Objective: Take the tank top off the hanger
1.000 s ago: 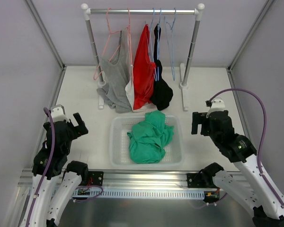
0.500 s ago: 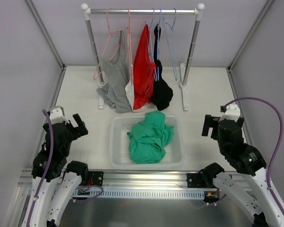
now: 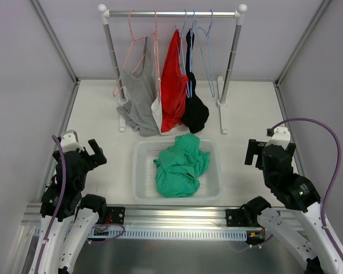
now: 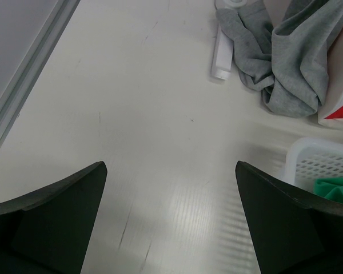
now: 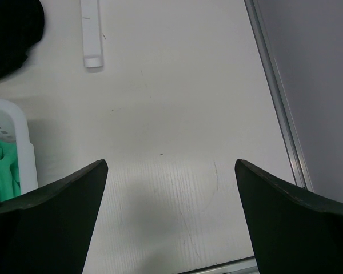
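With the tank top (image 3: 180, 164) crumpled in the basket (image 3: 138, 171) at lower centre and the hanger (image 3: 206, 57) bare on the rail (image 3: 160, 13) at top, the job looks done, so the left fingers (image 4: 57, 217) and right fingers (image 5: 286, 222), both spread and empty, should simply hold low and clear.

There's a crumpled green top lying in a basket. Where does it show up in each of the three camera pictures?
Top view: the green top lies in the white basket, at the centre of the picture.
Left wrist view: only a sliver of the green top shows at the lower right edge, inside the white basket.
Right wrist view: a patch of the green top shows at the lower left edge, inside the white basket.
Shared landmark: the white basket.
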You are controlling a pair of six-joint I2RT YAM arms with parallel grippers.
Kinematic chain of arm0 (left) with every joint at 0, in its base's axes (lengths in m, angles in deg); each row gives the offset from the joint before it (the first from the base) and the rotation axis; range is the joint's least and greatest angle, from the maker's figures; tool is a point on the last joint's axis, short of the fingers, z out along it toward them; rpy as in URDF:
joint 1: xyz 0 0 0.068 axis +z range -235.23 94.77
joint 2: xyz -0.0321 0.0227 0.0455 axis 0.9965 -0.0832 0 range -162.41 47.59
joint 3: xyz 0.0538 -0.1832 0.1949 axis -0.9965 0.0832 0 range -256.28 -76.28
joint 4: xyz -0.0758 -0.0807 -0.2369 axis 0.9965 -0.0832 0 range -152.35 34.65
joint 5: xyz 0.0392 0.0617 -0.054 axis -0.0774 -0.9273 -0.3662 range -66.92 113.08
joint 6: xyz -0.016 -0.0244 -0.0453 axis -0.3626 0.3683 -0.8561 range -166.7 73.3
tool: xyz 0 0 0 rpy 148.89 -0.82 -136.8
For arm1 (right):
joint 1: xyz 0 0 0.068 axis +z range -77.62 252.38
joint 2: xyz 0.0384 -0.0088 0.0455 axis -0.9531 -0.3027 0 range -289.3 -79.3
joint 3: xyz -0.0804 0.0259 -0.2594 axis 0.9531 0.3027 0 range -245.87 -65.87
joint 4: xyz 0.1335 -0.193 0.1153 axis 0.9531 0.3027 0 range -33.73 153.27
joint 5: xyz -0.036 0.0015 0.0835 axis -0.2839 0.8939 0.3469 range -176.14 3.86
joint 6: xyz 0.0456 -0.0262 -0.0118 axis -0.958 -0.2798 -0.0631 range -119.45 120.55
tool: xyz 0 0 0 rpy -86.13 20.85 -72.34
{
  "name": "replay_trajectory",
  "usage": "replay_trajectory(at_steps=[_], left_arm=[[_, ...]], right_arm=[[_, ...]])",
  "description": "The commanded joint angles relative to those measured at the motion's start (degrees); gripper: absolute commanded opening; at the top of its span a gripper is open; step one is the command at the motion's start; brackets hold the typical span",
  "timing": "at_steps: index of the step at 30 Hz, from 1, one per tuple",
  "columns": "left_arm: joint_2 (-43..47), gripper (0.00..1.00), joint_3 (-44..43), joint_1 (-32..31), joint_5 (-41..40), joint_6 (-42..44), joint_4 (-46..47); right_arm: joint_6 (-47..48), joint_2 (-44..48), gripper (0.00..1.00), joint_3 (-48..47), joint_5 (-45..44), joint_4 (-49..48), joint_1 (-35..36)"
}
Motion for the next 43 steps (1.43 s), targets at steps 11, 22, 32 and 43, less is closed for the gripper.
replay_trajectory(at_steps=[11, 22, 32, 43], left_arm=[[0.9, 0.99, 0.3, 6.2, 5.0, 0.8, 3.0], [2.3, 0.99, 1.0, 6.2, 8.2, 1.7, 3.7], [2.3, 0.99, 1.5, 6.3, 8.8, 1.8, 4.1], [2.2, 0.99, 1.4, 6.2, 9.0, 1.9, 4.2]], right_arm=[[-0.9, 0.2, 0.99, 1.8, 1.5, -2.1, -0.2], [-0.9, 3.6, 0.99, 3.3, 2.6, -2.0, -0.2], [-1.6, 3.3, 0.99, 3.4, 3.1, -1.6, -0.2], [-1.9, 4.2, 1.0, 3.3, 2.4, -0.9, -0.2]])
